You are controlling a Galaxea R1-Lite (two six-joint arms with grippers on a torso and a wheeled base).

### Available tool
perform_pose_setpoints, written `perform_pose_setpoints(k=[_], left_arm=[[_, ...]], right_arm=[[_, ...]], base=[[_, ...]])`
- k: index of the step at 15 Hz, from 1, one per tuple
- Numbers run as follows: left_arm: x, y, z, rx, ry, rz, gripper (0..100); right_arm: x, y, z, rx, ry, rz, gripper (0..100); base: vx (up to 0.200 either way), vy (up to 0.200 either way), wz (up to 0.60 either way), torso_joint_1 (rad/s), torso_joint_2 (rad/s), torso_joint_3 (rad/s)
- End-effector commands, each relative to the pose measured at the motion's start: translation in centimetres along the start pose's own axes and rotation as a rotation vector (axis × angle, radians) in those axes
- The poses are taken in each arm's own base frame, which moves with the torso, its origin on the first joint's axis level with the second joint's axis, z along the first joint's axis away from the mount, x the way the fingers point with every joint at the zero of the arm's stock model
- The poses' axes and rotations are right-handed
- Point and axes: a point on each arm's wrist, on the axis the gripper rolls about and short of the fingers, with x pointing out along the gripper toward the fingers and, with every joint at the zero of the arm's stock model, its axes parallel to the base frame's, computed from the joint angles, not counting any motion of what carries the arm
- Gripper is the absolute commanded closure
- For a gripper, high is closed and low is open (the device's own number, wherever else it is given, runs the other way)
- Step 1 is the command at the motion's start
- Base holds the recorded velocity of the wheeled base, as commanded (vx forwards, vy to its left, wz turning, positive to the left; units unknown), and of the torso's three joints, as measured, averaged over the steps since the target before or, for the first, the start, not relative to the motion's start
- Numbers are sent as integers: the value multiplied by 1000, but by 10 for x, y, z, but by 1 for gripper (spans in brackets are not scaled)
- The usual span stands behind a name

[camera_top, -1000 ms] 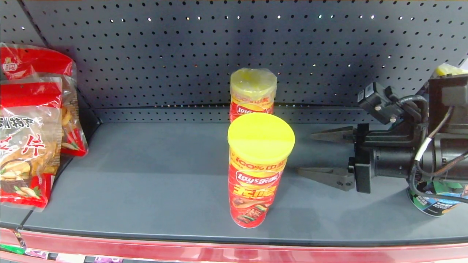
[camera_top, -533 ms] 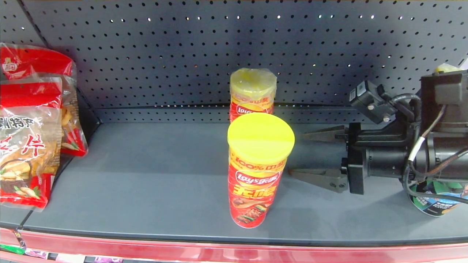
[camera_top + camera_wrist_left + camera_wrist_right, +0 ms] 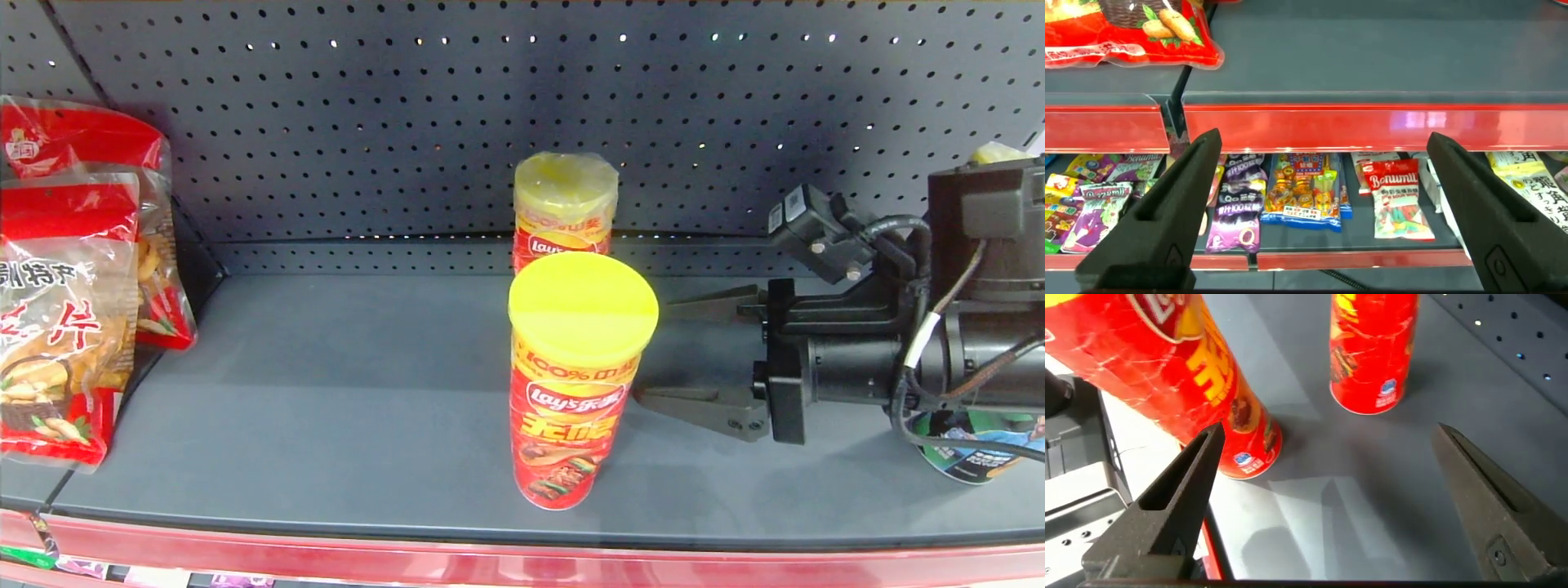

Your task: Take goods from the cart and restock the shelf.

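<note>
I am holding my right claw [image 3: 660,351] out level over the grey metal shelf [image 3: 326,408], its two dark fingers spread wide and gripping nothing. It is sitting just beside the nearer red cylindrical chip can with the plain yellow plastic lid [image 3: 571,408]. That can is standing upright near the shelf's front edge. The tip of my front finger is lying close to its side, though I cannot tell if it is touching. A second red chip can, its yellow lid wrapped in clear film [image 3: 563,212], is standing upright directly behind the first, against the grey perforated back panel [image 3: 326,122].

From my right wrist, my right claw [image 3: 1329,429] is gaping toward bare shelf, with the nearer can [image 3: 1200,384] by one finger and the rear can [image 3: 1372,351] farther off, between the fingers.

A dark round tub with a printed label [image 3: 971,457] is sitting on the shelf beneath my right arm. Red-and-clear snack bags [image 3: 57,327] are leaning at the shelf's left end.

My left claw [image 3: 1324,137] is hanging lower, in front of the shelf's red front rail [image 3: 1372,122], with its fingers wide apart and empty. Beyond it, small colourful packets [image 3: 1306,192] are lying on the shelf below.
</note>
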Motion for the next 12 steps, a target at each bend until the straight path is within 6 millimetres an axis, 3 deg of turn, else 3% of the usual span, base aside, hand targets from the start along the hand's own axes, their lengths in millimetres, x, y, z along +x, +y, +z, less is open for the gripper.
perform_pose_setpoints(k=[1,12], left_arm=[[0,0,0,0,1,0,0],[0,0,0,0,1,2,0]], right_arm=[[2,0,-1,1,5,4,0],[9,9,4,13,3,21,0]], base=[[0,0,0,0,0,0],[0,0,0,0,0,0]])
